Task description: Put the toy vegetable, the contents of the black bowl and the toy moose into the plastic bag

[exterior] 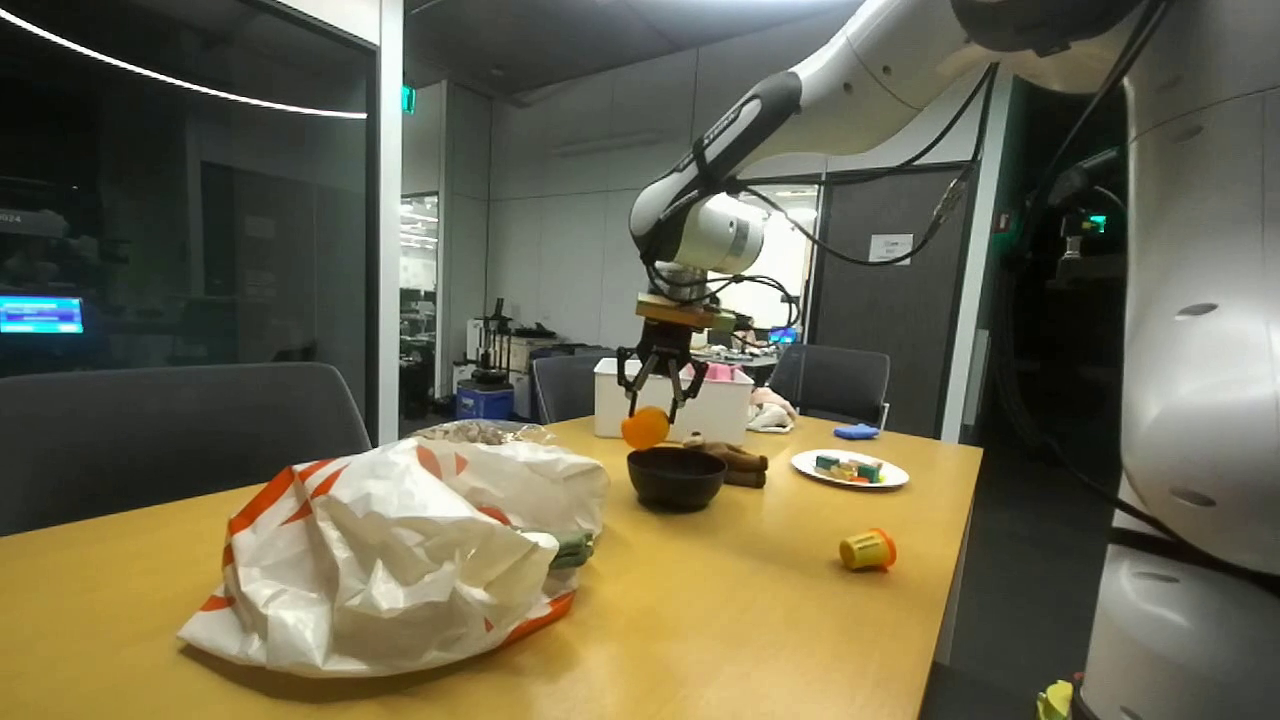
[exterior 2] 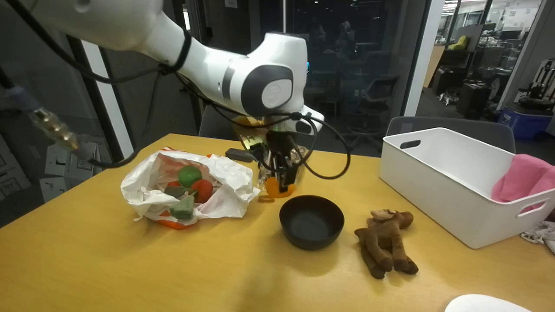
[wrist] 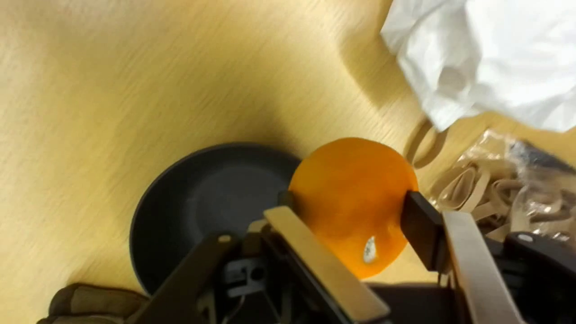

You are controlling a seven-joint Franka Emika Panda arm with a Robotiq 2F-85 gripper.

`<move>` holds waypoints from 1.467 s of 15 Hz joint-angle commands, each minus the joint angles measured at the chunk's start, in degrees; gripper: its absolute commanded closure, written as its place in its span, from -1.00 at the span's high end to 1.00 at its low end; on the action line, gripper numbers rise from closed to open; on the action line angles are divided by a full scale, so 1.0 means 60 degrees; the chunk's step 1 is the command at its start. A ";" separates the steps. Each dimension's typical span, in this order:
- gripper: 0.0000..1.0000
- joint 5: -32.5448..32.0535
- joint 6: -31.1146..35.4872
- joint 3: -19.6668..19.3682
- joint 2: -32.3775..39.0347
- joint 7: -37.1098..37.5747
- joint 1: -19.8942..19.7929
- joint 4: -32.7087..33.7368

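My gripper (exterior: 652, 408) is shut on a round orange toy (exterior: 643, 429), also between the fingers in the wrist view (wrist: 351, 168). It holds the toy above the table, beside the black bowl (exterior 2: 311, 223) on the bag's side. The bowl stands upright and its inside looks empty. The white and orange plastic bag (exterior 2: 230, 186) lies with its mouth open. Inside its mouth are a green round toy (exterior 2: 190, 176), a red toy (exterior 2: 202, 190) and a grey-green piece (exterior 2: 182, 209). The brown toy moose (exterior 2: 383, 242) lies beside the bowl.
A white bin (exterior 2: 438, 195) with pink cloth (exterior 2: 527, 175) stands behind the moose. A plate (exterior: 805, 462) holds small blocks. A yellow cup (exterior: 866, 550) lies on its side. A clear bag of tan bands (wrist: 490, 193) lies near the plastic bag.
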 commanded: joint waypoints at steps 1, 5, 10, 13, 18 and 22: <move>-0.26 0.0095 -0.1294 0.0592 -0.1009 -0.0633 0.0313 -0.0424; -0.26 0.0170 -0.2528 0.1263 -0.1071 -0.1271 0.0736 -0.0420; -0.26 0.0117 -0.3209 0.1951 -0.0662 -0.2126 0.1296 -0.0264; -0.26 -0.0127 -0.2857 0.2284 -0.0403 -0.2683 0.1603 -0.0195; -0.26 -0.0671 -0.1718 0.2617 0.0183 -0.3466 0.1965 0.0046; -0.26 -0.1091 -0.0390 0.2735 0.0523 -0.4070 0.2125 0.0057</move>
